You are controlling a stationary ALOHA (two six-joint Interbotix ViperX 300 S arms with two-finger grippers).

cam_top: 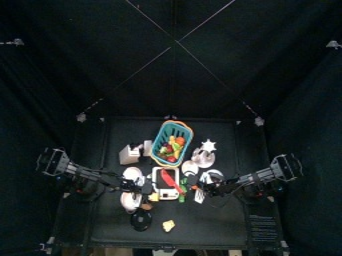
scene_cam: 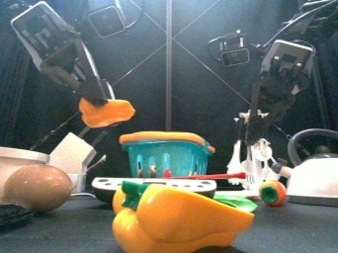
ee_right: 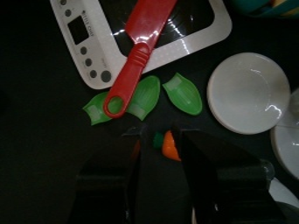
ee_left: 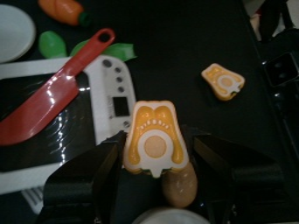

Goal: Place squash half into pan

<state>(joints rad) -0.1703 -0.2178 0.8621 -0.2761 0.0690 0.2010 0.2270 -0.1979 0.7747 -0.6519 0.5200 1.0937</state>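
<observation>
Your left hand (ee_left: 156, 171) is gripping the squash half (ee_left: 156, 140) tight, raised to the left of the red knife (ee_left: 56, 98). Carry it slowly to the pan and lower it softly.

Basket (cam_top: 174, 137): table centre, toward the rear edge. Toy cooktop: in front of the basket, knife (scene_cam: 199, 178) lying on it. Squash piece (scene_cam: 179, 217): at the front edge. Egg (scene_cam: 36, 186): front left. Kettle (scene_cam: 314, 166): right side. Squash half (scene_cam: 105, 111): raised above the table's left side, in the left gripper (scene_cam: 95, 107).
</observation>
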